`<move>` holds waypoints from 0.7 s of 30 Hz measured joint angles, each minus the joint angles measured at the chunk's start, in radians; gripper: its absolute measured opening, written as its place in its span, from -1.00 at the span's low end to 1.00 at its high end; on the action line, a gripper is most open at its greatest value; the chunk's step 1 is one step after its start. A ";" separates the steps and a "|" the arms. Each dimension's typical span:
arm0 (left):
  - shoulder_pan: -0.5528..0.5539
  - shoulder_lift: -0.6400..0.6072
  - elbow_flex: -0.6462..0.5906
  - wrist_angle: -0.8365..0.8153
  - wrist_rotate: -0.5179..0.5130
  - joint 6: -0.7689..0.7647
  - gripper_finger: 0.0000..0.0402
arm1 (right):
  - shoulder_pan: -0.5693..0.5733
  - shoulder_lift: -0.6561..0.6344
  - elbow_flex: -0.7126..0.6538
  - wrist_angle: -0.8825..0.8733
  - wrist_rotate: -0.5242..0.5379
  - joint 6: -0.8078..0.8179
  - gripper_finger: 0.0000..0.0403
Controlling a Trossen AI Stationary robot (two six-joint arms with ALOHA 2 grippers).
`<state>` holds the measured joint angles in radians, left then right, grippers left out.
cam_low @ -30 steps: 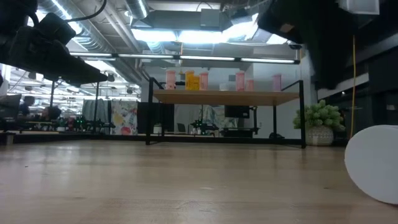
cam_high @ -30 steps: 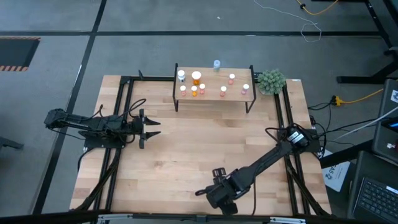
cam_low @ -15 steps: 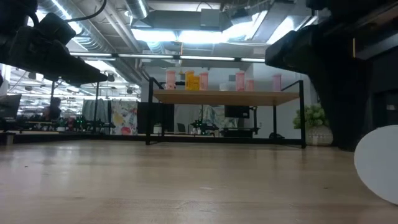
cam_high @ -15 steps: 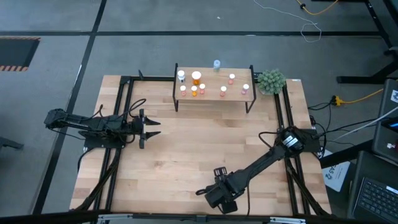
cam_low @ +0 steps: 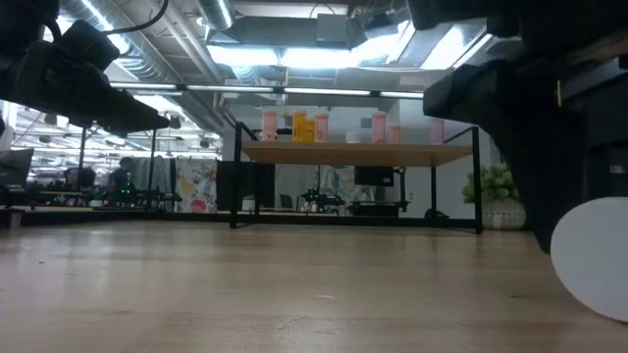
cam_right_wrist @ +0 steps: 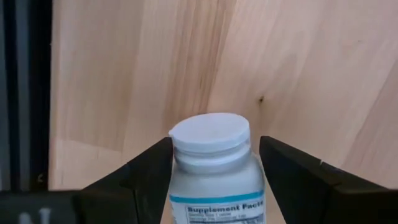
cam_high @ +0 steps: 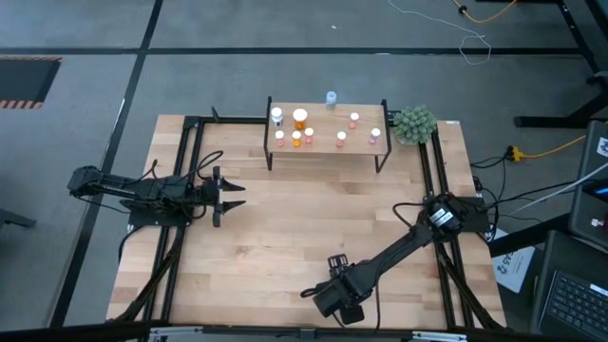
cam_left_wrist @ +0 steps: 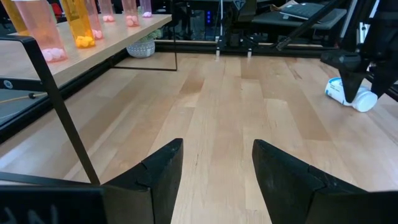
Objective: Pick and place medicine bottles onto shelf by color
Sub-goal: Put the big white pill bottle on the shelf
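A white bottle [cam_right_wrist: 211, 162] with a white cap and a teal-edged label lies on its side on the tabletop near the front edge; it also shows in the left wrist view [cam_left_wrist: 349, 93] and close up in the low view [cam_low: 594, 260]. My right gripper [cam_right_wrist: 214, 146] is open over it, pointing down, one finger on each side of its cap end. My left gripper [cam_high: 233, 195] is open and empty at the table's left, well above the wood. The shelf [cam_high: 328, 135] at the far middle holds several orange and pink bottles [cam_high: 300, 118]. My right gripper has its fingers [cam_right_wrist: 152, 171] close beside the bottle's shoulder just below the cap [cam_right_wrist: 210, 134], coming from above. I cannot tell whether they touch it. The bottle lies on the table.
A small potted plant [cam_high: 414, 123] stands right of the shelf. Black frame rails [cam_high: 190, 180] run along the table's left and right sides. Bare wood lies between the shelf and the front edge.
My right gripper has come down over the white bottle near the front edge, its arm sinking lower in the low view. The bottle has shifted slightly sideways and back.
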<state>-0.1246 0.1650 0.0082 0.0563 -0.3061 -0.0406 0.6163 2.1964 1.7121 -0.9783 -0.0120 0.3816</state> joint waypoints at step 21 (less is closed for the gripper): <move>0.000 0.000 0.000 0.000 0.000 0.000 -0.06 | 0.000 0.034 0.000 -0.001 0.000 0.037 0.02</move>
<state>-0.1249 0.1650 0.0082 0.0564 -0.3061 -0.0406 0.6163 2.2307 1.7123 -0.9792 -0.0120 0.4189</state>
